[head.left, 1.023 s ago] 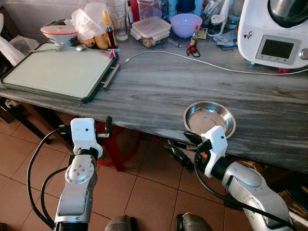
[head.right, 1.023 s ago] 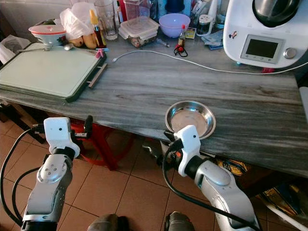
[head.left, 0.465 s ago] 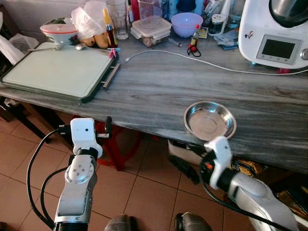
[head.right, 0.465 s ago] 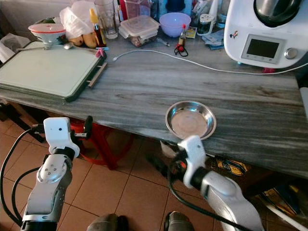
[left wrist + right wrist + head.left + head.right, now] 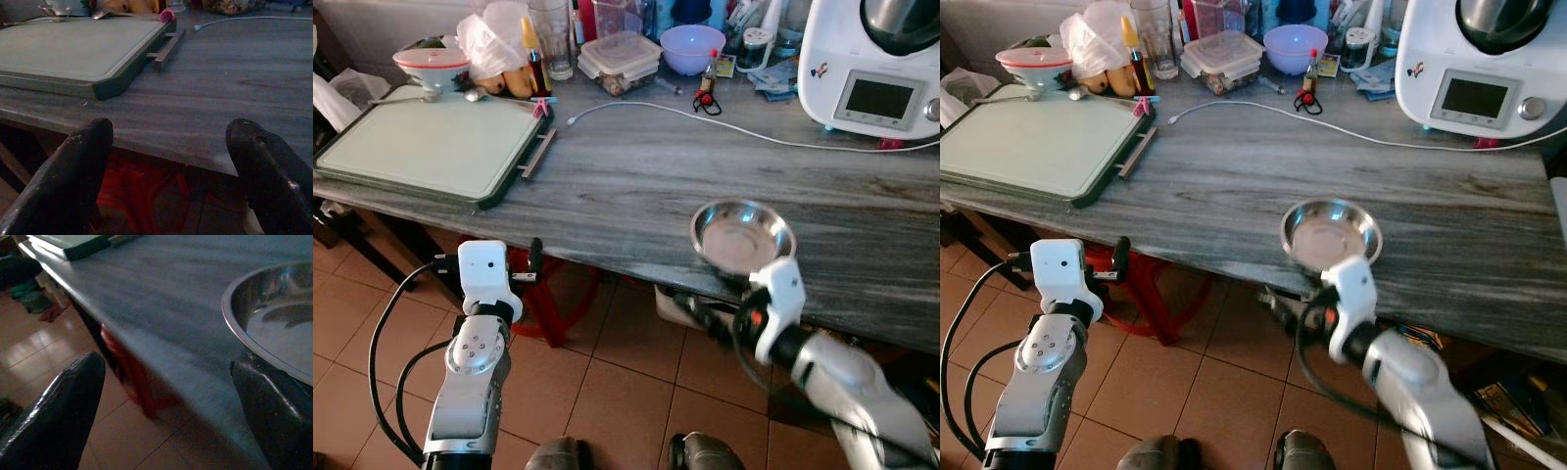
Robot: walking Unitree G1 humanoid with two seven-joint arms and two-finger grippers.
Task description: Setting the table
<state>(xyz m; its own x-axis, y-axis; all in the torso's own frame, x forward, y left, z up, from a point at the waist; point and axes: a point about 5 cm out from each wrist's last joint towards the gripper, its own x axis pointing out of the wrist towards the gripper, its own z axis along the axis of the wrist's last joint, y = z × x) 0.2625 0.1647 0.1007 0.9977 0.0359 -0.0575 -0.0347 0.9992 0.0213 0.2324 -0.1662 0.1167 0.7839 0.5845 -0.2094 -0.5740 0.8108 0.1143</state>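
Progress is slight: one steel bowl (image 5: 742,236) is set at lower right of the table (image 5: 607,186); both the left gripper (image 5: 171,171) and the right gripper (image 5: 166,406) are spread, empty.

Glossy metal bowl (image 5: 742,235), grey-grained wooden table (image 5: 626,186)

We see a home kitchen. A grey wood-grain tabletop (image 5: 636,176) carries a white cooking machine (image 5: 871,64), a cutting board (image 5: 431,142), a lidded food box (image 5: 620,59), a purple bowl (image 5: 691,49), a glass (image 5: 552,37), bottles and a steel dish (image 5: 742,235). Terracotta floor tiles (image 5: 607,392) lie below.
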